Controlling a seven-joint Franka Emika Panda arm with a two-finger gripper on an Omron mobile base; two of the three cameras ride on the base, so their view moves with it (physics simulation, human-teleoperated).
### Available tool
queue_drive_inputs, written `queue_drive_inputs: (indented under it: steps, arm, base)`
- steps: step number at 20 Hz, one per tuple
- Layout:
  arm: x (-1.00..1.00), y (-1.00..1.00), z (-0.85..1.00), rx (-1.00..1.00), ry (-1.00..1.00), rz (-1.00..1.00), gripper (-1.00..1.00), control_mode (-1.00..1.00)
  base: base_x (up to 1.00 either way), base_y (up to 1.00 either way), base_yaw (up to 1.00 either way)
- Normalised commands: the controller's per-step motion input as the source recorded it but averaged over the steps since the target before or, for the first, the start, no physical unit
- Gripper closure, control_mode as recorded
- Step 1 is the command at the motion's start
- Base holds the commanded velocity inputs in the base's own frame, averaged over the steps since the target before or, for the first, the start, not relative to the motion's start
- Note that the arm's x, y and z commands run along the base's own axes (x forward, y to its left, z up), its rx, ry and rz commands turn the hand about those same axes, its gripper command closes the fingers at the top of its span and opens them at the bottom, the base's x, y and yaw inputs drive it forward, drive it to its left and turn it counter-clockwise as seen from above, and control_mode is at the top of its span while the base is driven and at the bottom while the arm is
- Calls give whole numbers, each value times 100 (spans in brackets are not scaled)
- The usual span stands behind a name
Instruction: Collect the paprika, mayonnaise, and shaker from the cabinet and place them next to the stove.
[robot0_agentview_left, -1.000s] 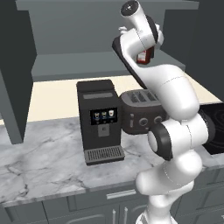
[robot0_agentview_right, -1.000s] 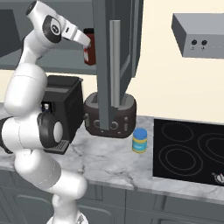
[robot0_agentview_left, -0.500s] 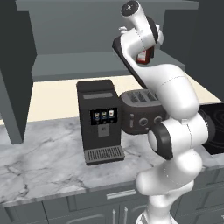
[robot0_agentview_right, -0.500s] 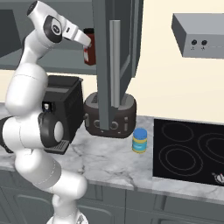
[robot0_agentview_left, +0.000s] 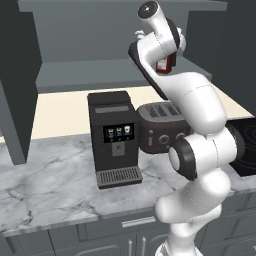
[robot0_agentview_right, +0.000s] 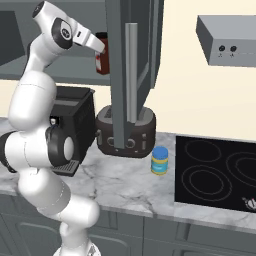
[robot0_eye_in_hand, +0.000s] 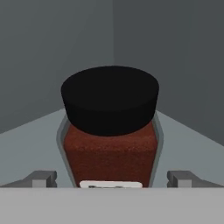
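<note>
Paprika (robot0_eye_in_hand: 110, 131) stands upright on the cabinet (robot0_agentview_right: 131, 45) shelf, deep in its corner, framed by the gripper (robot0_eye_in_hand: 111, 178) — fingers spread either side, not yet touching, ready to close — while mayonnaise (robot0_agentview_right: 160, 160) already sits beside the stove (robot0_agentview_right: 220, 172).

A rendered home kitchen: a grey-veined marble tabletop (robot0_agentview_right: 125, 192) over dark drawer fronts carries a black coffee machine (robot0_agentview_left: 114, 137), a dark four-slot toaster (robot0_agentview_right: 125, 135) and a glossy black stove (robot0_agentview_right: 217, 172). A dark grey wall cabinet (robot0_agentview_right: 132, 60) and a grey range hood (robot0_agentview_right: 227, 40) hang above.
</note>
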Motion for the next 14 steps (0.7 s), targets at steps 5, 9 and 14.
queue_drive_inputs:
  steps: [5, 9, 14]
  arm:
    - [0, 0, 0, 1, 0, 0, -100, -100]
    - [0, 0, 0, 1, 0, 0, -100, -100]
    - [1, 0, 0, 0, 0, 0, -100, -100]
  base:
    - [0, 0, 0]
    - [0, 0, 0]
    - [0, 0, 0]
